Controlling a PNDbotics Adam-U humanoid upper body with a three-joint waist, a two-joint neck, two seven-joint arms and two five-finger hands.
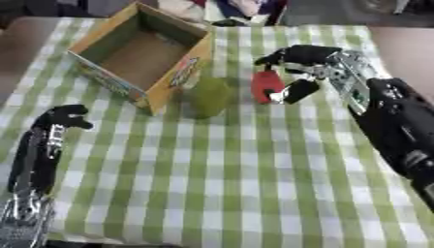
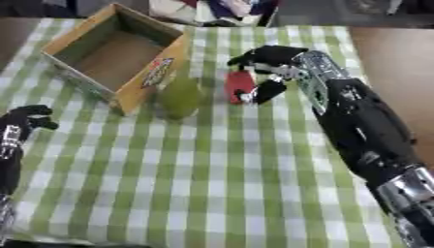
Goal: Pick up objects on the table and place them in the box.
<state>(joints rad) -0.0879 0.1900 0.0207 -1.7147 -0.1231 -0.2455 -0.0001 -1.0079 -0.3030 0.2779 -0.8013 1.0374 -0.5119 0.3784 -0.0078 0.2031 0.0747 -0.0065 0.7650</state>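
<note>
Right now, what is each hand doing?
Left hand: wide open, holding nothing.
Right hand: fingers curled round the red object.

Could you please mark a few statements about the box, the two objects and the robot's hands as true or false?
1. The box holds the red object. False: the red object is outside it, at the right hand.
2. The green object stands on the cloth beside the box. True.
3. The left hand holds the green object. False: it holds nothing, near the cloth's left edge.
4. The box is open on top. True.
</note>
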